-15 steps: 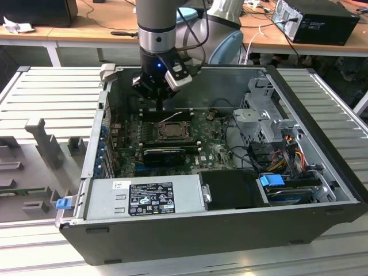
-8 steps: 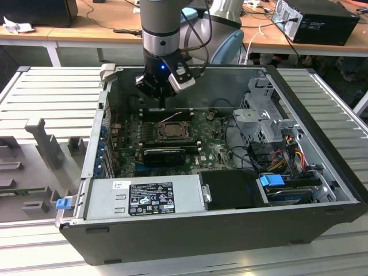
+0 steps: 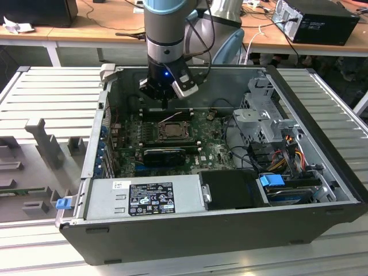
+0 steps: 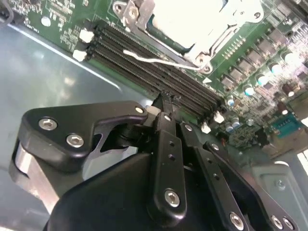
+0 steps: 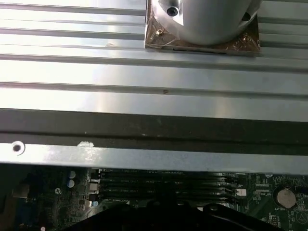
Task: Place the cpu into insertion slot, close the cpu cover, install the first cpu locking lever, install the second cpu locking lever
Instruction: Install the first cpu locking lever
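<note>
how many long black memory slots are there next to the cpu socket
4, in the second wrist view: parallel memory slots packed side by side on the green board, between the insertion slot and the gripper. The gripper hides part of their middle.

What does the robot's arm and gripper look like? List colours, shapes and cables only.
The arm is a thick grey cylinder with a light-blue band at its top and black cables trailing beside it. Below sits a black wrist block with a small blue light. The gripper is matte black, built of rounded linkage plates fastened with silver screws.
</note>
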Controlling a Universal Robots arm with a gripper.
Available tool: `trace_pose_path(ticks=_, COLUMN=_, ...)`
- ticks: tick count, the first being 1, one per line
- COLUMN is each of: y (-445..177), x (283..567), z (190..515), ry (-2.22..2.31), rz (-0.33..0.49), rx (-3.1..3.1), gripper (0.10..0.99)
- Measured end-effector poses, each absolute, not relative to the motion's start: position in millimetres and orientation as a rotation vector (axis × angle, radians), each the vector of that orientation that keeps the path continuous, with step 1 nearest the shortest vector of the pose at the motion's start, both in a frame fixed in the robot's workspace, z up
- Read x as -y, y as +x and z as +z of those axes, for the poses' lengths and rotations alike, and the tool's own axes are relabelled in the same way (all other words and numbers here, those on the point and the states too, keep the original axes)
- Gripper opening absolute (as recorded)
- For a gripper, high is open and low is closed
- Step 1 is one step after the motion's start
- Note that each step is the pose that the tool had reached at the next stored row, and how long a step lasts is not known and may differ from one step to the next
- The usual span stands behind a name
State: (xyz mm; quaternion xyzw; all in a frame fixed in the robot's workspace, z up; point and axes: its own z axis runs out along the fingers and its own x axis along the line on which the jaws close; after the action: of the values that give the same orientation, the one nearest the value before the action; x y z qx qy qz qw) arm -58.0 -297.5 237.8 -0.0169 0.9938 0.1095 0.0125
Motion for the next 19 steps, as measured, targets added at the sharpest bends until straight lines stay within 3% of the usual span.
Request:
trace_pose_path(ticks=12, y=-43.6, x=302.9, z=226.5, ry=-0.069, rz=0.257, rx=-3.108, gripper=0.106)
trace_pose_path(ticks=19, y=-31.6, x=299.8, z=222.5, ry=-0.07, rz=0.257, rx=-3.109, gripper=0.106)
